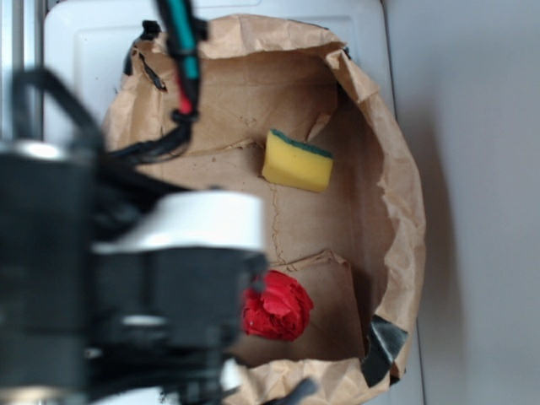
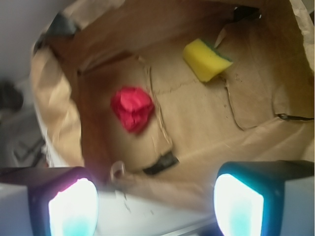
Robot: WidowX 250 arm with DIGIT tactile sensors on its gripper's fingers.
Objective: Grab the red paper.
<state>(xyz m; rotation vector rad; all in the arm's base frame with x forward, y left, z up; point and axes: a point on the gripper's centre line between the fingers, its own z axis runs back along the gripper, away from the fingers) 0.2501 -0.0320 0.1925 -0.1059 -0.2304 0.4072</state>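
The red paper (image 2: pixel 132 109) lies on the floor of a brown paper tray (image 2: pixel 206 128), ahead of the gripper (image 2: pixel 155 206) and slightly left of the gap between its fingers. The jaws stand spread wide with nothing between them. A yellow sponge (image 2: pixel 205 60) sits farther off, well apart. No legible writing shows.
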